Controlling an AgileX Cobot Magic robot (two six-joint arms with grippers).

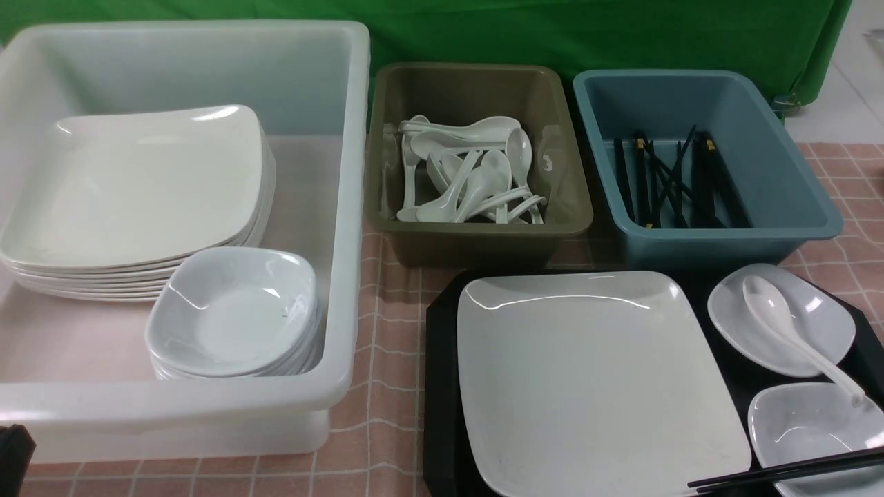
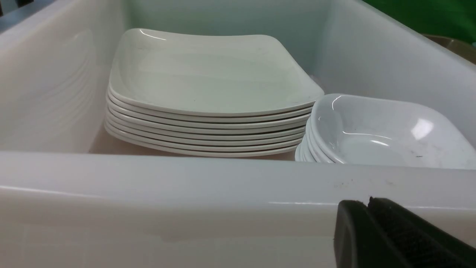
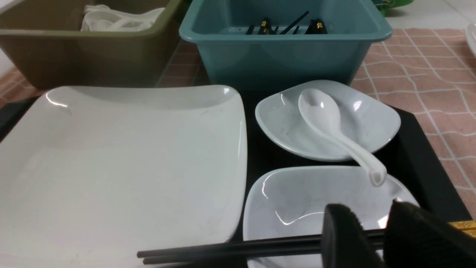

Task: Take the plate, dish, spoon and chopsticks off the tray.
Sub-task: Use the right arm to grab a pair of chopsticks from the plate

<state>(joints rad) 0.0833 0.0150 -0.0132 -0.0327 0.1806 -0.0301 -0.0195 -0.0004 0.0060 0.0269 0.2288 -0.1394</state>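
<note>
The black tray (image 1: 438, 386) sits at the front right. On it lie the large white square plate (image 1: 594, 379), a far small dish (image 1: 732, 310) with the white spoon (image 1: 787, 331) resting in it, and a near small dish (image 1: 801, 421). The black chopsticks (image 1: 787, 473) lie across the near dish. In the right wrist view my right gripper (image 3: 372, 216) hangs open right over the chopsticks (image 3: 230, 247), which run across behind both fingers. My left gripper (image 2: 368, 203) is shut and empty, just outside the white tub's near wall.
A big white tub (image 1: 345, 207) at the left holds a stack of square plates (image 1: 138, 186) and a stack of small dishes (image 1: 235, 310). An olive tub (image 1: 476, 235) holds spoons. A blue tub (image 1: 725, 235) holds chopsticks. A pink checked cloth covers the table.
</note>
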